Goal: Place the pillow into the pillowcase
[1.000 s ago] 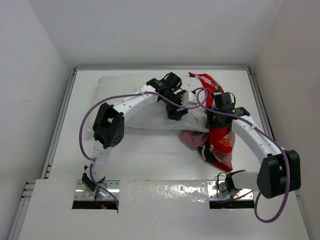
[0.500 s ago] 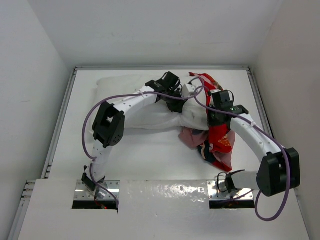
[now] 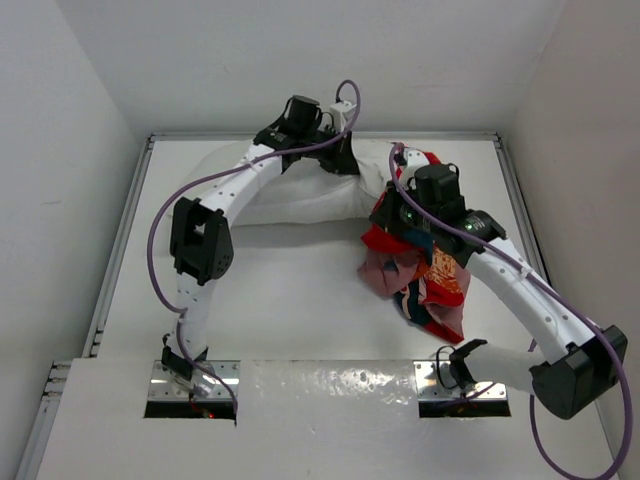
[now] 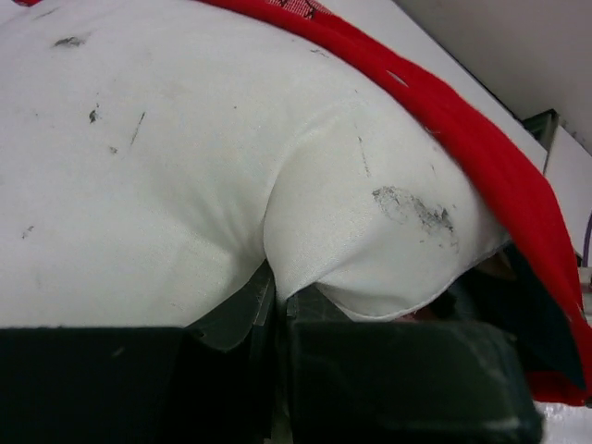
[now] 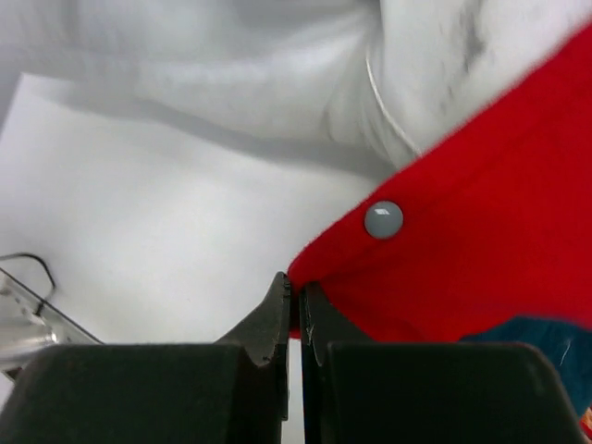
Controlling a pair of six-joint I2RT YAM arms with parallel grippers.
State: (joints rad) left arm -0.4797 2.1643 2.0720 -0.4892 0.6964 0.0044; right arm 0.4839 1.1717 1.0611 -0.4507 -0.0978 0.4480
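The left gripper (image 4: 276,289) is clamped tight on a fold of the pillow (image 4: 157,157). White cloth is bunched between its dark jaws and swells up just above and ahead of them. A grey smudge (image 4: 412,205) and a few dark specks mark the cloth up and to the right of the grip. The red edge of the pillowcase (image 4: 481,148) lies over the pillow's far right side, just beyond this gripper.

The right gripper (image 5: 296,294) is pinched closed on the pillowcase's red hem. A small pale round snap (image 5: 383,219) sits on the hem just above and right of its tips. Ahead of this gripper the pillow lies crumpled, and the white table (image 5: 139,240) is below and to its left.

Seen from above, the pillow runs from the left gripper across to the right one, where its end meets the red cloth. The rest of the pillowcase hangs in a heap behind the right gripper, pink inside showing. Its teal and yellow print is too crumpled to read.
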